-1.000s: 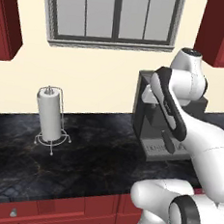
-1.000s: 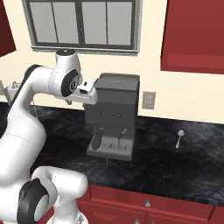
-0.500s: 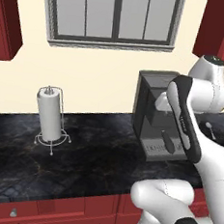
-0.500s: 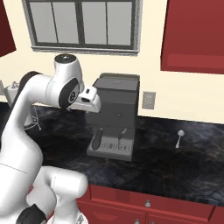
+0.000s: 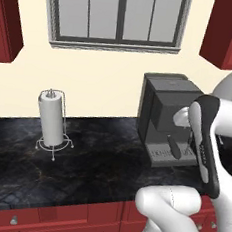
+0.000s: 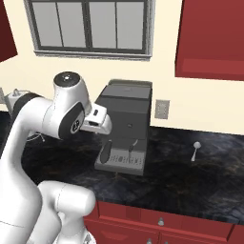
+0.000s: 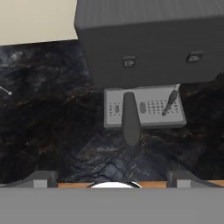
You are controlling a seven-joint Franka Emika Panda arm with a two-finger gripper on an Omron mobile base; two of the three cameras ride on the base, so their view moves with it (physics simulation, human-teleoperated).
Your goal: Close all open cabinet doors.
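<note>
One coffee machine [image 5: 168, 118], one paper-towel roll [image 5: 51, 117]

- A dark grey coffee machine [image 5: 164, 117] stands on the black marbled counter [image 5: 82, 170], against the cream wall.
- The white robot arm [image 5: 206, 142] rises at the right, in front of the machine's right side.
- A paper towel roll [image 5: 52, 118] stands upright on a wire holder, well left of the machine.
- A grey-framed window [image 5: 117, 17] sits above.
- Dark-red cabinet doors [image 5: 229, 31] hang at the upper right and upper left.
- Red drawers [image 5: 53, 217] with silver knobs run below the counter.
</note>
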